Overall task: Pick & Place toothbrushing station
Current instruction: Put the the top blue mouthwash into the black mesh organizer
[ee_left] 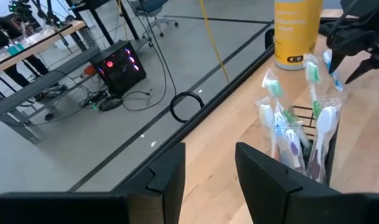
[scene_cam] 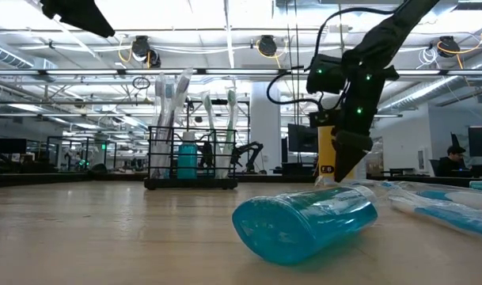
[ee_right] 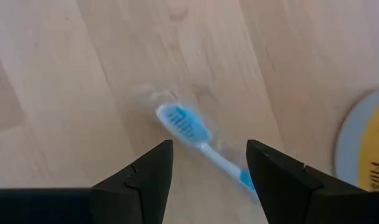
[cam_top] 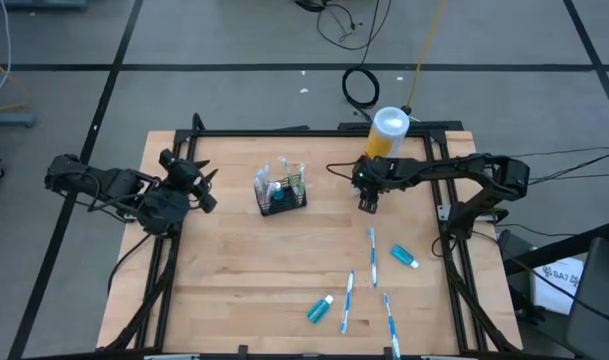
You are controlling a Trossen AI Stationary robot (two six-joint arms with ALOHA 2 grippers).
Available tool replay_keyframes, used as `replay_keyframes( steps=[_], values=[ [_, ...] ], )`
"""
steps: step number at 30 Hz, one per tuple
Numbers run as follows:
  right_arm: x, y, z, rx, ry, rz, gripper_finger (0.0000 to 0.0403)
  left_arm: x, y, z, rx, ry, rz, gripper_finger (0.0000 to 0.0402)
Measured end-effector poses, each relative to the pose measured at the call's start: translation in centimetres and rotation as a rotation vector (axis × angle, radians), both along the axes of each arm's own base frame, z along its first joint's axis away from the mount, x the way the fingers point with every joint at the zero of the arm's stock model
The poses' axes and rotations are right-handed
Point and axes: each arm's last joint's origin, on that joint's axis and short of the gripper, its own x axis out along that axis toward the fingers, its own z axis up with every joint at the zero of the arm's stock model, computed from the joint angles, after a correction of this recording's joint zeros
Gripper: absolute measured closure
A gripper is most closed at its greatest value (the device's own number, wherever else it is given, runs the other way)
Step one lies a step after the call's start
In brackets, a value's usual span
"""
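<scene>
The black wire-mesh caddy [cam_top: 281, 192] stands on its base at the middle of the table, with wrapped toothbrushes [ee_left: 304, 124] and a teal tube [scene_cam: 187, 157] upright in it. Three more toothbrushes [cam_top: 372, 245] and two teal tubes [cam_top: 404, 257] lie flat toward the near right. My right gripper [cam_top: 368, 204] hangs open right of the caddy, pointing steeply down, with the nearest brush's head [ee_right: 183, 124] on the wood below and ahead of its fingers. My left gripper [cam_top: 208, 190] is open, left of the caddy and above the table.
A yellow canister with a white lid [cam_top: 388, 130] stands at the far edge, just behind my right gripper. One teal tube [scene_cam: 304, 222] lies close to the near edge. Bare wood lies on the near left [cam_top: 224, 290].
</scene>
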Motion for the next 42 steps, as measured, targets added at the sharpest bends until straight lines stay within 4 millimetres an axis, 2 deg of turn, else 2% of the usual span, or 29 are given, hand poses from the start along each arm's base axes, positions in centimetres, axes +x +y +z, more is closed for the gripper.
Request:
replay_keyframes(
  steps=[9,13,22,27,34,38,42],
  values=[
    [-0.3,-0.6,0.0,0.002,-0.001,-0.029,0.0206,0.0,0.0,0.0,-0.023,-0.010,-0.002,0.0254],
    [-0.3,0.0,0.1,0.021,-0.002,-0.061,0.0206,0.0,-0.1,-0.1,-0.043,-0.019,-0.004,0.0254],
    [-2.3,5.2,3.0,0.119,0.044,-0.126,0.0206,0.1,-0.1,-0.1,-0.064,-0.016,-0.017,0.0254],
    [-4.6,8.3,4.4,0.327,0.103,-0.307,0.0206,0.1,-0.1,-0.1,-0.076,-0.029,-0.009,0.0254],
    [-7.2,12.9,5.0,0.554,0.350,-0.500,0.0206,0.1,-0.1,-0.2,-0.087,-0.035,-0.007,0.0254],
    [-8.0,15.5,5.0,0.570,0.427,-0.534,0.0206,0.2,-0.2,-0.2,-0.094,-0.039,-0.003,0.0254],
    [-8.5,17.6,5.0,0.545,0.426,-0.550,0.0206,0.2,-0.2,-0.2,-0.096,-0.040,-0.003,0.0254]
  ],
)
